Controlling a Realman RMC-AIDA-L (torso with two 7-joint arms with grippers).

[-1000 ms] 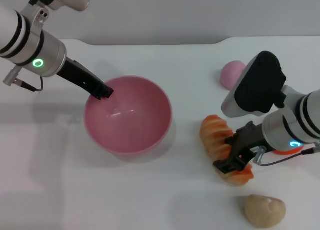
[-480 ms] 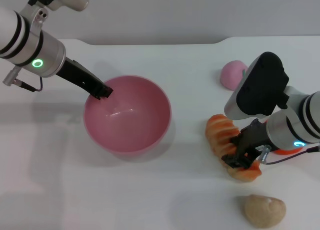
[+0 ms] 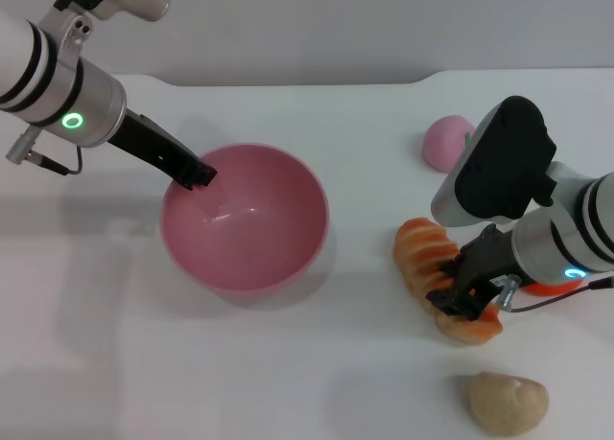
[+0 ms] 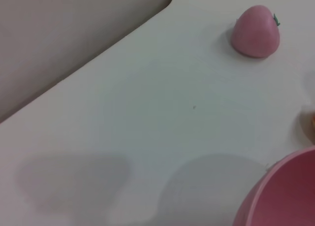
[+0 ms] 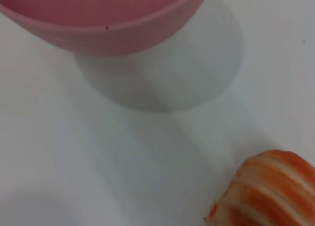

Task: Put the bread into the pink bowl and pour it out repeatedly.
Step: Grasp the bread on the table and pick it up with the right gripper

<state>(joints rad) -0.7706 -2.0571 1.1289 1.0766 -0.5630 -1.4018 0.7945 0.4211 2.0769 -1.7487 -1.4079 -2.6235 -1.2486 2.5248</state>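
Orange-striped bread [image 3: 436,279] lies on the counter [image 3: 288,382], right of the pink bowl [image 3: 245,231], your right gripper [image 3: 459,304] closing on its near end. An off-centre hold could let it swing and slip. Left gripper [image 3: 199,174] pinches the bowl's rim.

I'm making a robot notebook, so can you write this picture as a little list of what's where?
bread: lying on the table, right of the bowl
pink bowl: upright, nothing inside
right gripper: jaws down on the bread's near end
left gripper: at the bowl's far left rim
pink ball: far right
beige lump: near right
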